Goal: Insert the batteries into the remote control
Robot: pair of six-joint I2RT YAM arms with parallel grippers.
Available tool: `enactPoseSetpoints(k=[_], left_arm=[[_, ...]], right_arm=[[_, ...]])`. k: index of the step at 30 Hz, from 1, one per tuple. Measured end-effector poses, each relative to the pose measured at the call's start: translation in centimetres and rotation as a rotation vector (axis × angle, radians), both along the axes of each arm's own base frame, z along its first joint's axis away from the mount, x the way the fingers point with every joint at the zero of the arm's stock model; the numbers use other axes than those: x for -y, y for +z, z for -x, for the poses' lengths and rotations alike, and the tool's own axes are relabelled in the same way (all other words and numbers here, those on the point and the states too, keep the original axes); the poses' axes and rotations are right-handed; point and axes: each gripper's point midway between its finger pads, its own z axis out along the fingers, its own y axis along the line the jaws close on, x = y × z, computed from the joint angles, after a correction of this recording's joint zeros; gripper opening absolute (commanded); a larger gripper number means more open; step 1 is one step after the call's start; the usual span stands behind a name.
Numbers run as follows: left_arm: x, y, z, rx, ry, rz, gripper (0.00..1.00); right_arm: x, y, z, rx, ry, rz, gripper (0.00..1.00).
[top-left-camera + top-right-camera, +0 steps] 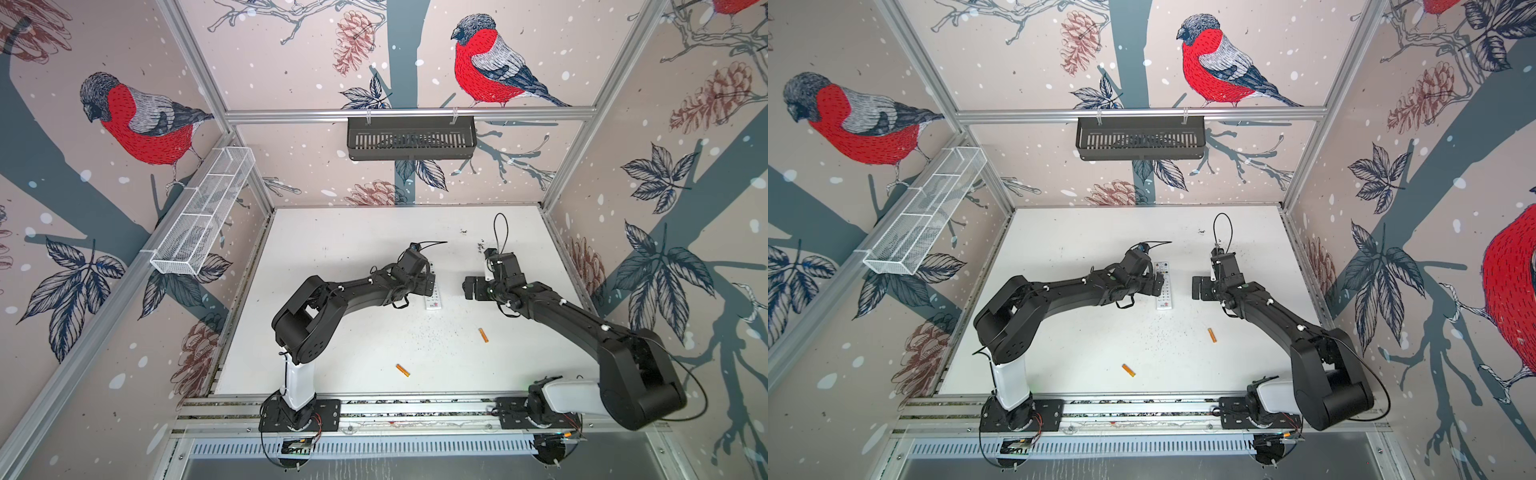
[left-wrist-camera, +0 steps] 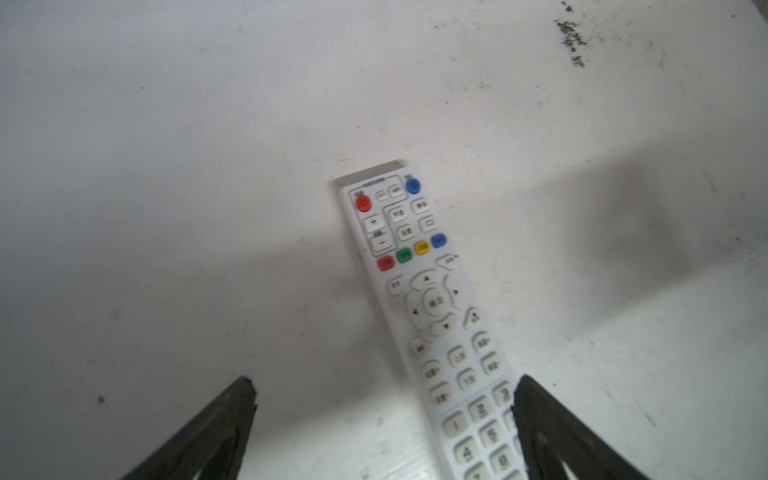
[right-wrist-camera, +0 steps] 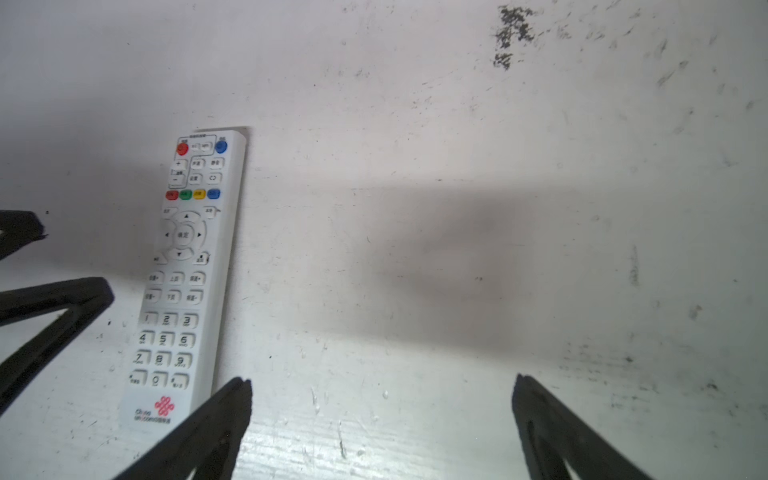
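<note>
Remote control (image 3: 183, 270) lies buttons-up in the middle of the table (image 1: 332, 232); you have the left claw (image 2: 385, 382) spread wide over it, the right claw (image 3: 382, 380) wide apart just beside it. Both batteries (image 1: 402, 370) (image 1: 483, 335) lie loose nearer the front edge.

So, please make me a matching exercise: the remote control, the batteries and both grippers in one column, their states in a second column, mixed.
1 remote control
2 batteries
3 left gripper
4 right gripper

a open, above bare table beside the remote control
b open, above the remote control
c flat, buttons up
d loose on the table, apart

Pairs: 1c, 2d, 3b, 4a
</note>
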Motion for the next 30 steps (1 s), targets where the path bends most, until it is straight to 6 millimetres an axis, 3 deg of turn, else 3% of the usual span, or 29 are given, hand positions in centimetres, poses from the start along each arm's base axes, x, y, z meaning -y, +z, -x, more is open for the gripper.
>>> enactPoseSetpoints(k=[5, 11, 19, 30], left_arm=[[3.0, -1.0, -0.7, -0.059, 0.001, -0.005, 0.97], [2.8, -3.0, -2.1, -0.133, 0.118, -0.089, 0.93], [2.5, -4.6, -2.6, -0.175, 0.170, -0.154, 0.82], [3.2, -5.2, -4.7, -0.136, 0.203, -0.193, 0.63]], right_arm=[[0.2, 1.9, 0.3, 0.057, -0.001, -0.026, 1.00], [0.0, 3.4, 0.5, 0.096, 0.012, -0.055, 1.00], [0.0, 3.7, 0.7, 0.106, 0.015, -0.065, 1.00], [-0.2, 3.3, 1.0, 0.095, 0.027, -0.077, 0.99]])
